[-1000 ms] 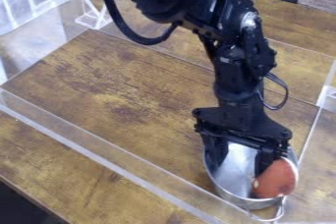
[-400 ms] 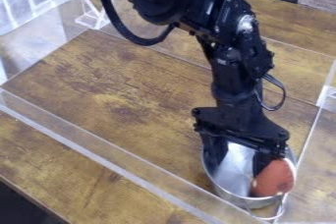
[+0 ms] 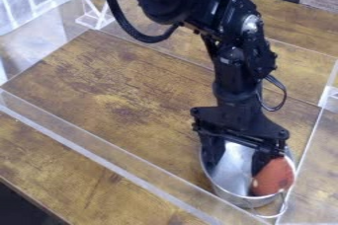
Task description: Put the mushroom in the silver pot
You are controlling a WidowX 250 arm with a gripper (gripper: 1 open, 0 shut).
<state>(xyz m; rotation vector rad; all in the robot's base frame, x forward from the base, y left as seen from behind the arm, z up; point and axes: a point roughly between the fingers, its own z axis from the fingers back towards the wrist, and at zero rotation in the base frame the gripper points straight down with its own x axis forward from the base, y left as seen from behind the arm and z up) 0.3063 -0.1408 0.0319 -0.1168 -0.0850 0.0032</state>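
Release looks done, and our move now is shifting the pot slightly to the left. Our claw point(image 3: 246, 153) stands with fingers spread apart over the silver pot point(image 3: 227, 177) on the worktop point(image 3: 119, 91). Inside, the mushroom point(image 3: 272, 176) lies against the pot's right wall; nothing else shows in it.

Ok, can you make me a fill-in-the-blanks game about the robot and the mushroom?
1. The mushroom sits inside the silver ____.
2. The robot's hand hangs right above the pot with its fingers ____, not squeezing anything.
3. The mushroom's cap is reddish-____.
4. The pot stands on a table made of ____.

Missing words: pot; open; brown; wood
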